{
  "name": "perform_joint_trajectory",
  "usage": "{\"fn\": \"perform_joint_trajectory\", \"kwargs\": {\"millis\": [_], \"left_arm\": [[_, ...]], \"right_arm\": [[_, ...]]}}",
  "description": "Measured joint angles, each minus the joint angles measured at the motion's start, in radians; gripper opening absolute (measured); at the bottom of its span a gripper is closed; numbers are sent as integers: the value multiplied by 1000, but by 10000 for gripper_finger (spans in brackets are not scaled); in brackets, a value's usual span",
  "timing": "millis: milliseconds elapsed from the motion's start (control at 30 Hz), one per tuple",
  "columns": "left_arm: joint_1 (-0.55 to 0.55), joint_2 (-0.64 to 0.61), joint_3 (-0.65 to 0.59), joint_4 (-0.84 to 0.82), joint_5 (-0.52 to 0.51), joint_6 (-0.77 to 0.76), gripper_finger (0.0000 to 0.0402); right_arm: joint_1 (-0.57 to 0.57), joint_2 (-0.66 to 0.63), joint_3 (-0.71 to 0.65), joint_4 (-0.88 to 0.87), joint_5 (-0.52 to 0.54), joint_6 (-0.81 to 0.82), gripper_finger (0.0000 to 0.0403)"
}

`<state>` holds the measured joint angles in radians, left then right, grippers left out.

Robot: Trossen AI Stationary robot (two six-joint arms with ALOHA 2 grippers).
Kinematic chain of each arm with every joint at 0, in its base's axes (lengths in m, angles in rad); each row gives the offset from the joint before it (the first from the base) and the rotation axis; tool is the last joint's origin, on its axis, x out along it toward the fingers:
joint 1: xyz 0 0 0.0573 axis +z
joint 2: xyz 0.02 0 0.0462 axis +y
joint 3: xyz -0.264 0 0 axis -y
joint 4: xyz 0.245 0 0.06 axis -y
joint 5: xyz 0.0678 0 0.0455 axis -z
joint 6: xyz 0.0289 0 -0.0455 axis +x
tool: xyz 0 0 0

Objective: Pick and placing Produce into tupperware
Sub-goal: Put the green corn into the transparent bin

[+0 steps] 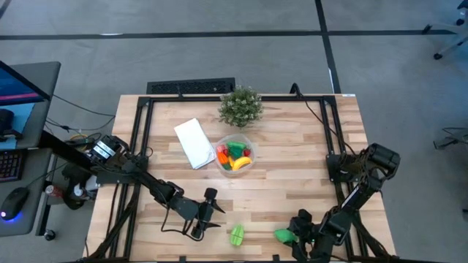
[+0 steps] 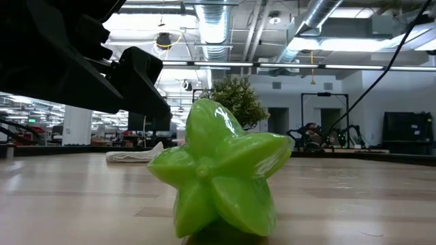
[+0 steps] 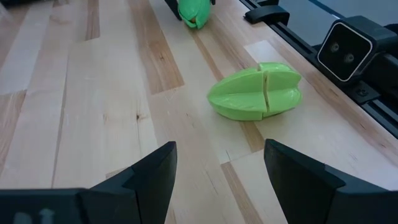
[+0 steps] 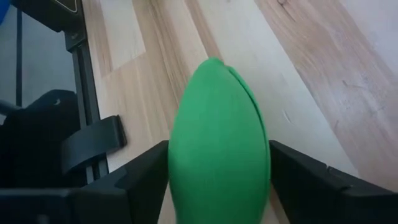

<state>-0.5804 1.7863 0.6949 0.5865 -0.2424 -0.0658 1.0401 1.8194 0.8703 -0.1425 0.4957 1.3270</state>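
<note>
Produce is split up: most of it sits in the clear tub (image 1: 235, 156) mid-counter, red, orange, yellow and green pcs piled inside. Two green pcs are out on the near edge of the counter (image 1: 292, 175). One is the light green star fruit (image 1: 237, 234), lying on the wood near the front rail; in the low view it fills the frame (image 2: 218, 178).

I see my left gripper (image 1: 205, 214) low over the counter just left of the star fruit, fingers (image 3: 147, 176) spread wide w/ nothing between them, star fruit (image 3: 255, 91) ahead of it and apart.

Right gripper (image 1: 296, 232) is at the front right, fingers either side of the darker green piece (image 1: 282, 235). Wrist cam shows that piece (image 4: 219, 144) filling the gap, both fingers (image 4: 145, 171) right at its sides; can't tell if they're actually pressing on it yet.

White folded cloth (image 1: 194, 142) lies just left of the tub, touching or nearly. Bushy potted plant (image 1: 240, 107) stands behind the tub, toward the far edge.
</note>
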Motion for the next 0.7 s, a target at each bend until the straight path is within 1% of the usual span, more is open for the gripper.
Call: {"fn": "perform_joint_trajectory", "kwargs": {"millis": [100,233,533,700], "left_arm": [[0,0,0,0,0,0,233],[0,0,0,0,0,0,233],[0,0,0,1,0,-1,233],[0,0,0,2,-3,-1,233]], "right_arm": [[0,2,0,5,1,0,238],[-1,2,0,8,0,0,229],[-2,2,0,10,0,-18,230],[-5,3,0,14,26,-45,230]]}}
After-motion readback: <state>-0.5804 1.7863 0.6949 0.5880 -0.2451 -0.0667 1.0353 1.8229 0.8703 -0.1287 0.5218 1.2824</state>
